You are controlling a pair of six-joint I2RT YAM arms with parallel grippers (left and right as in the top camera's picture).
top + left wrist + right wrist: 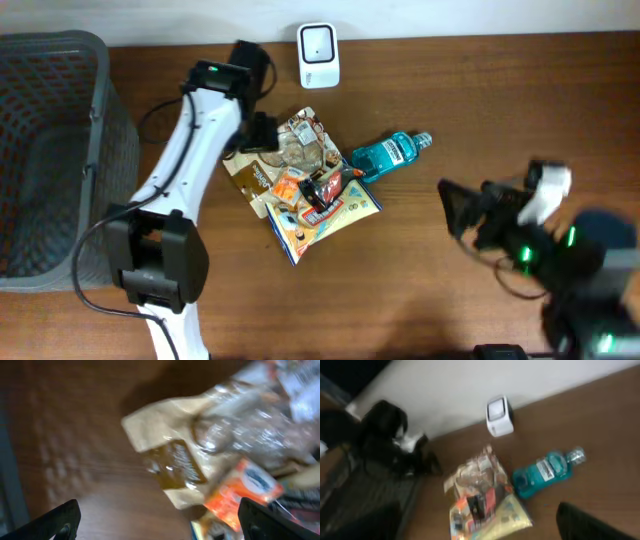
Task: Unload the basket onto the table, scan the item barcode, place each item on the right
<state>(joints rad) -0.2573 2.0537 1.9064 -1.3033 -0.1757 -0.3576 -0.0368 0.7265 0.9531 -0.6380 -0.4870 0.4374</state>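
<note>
The brown wooden table (pixel 450 90) carried everything. At its left end stood a grey mesh basket (pixel 50 55), probably the place for goods once scanned.

The white left arm (pixel 180 160) reached from the near edge toward the middle. The left gripper (pixel 161 520) hovered with its jaws spread wide and nothing between them, over the left edge of a heap of packets (pixel 310 185). It looked lined up to pick something there. The right gripper (pixel 450 208) hung well apart on the right side, also wide and empty, and moving quickly.

The heap lay loose in the middle of the table, the packets overlapping. A brown packet (pixel 170 460) sat directly under the left jaws, with an orange packet (pixel 245 490) just beside it. A blue-green bottle (pixel 385 155) lay on its side, touching the heap's right edge.

The small white scanner (pixel 318 55) stood at the far edge, close behind the heap, so an item would need only a short carry.

The packets and the bottle bore printed labels, but blur left no brand or barcode readable.
</note>
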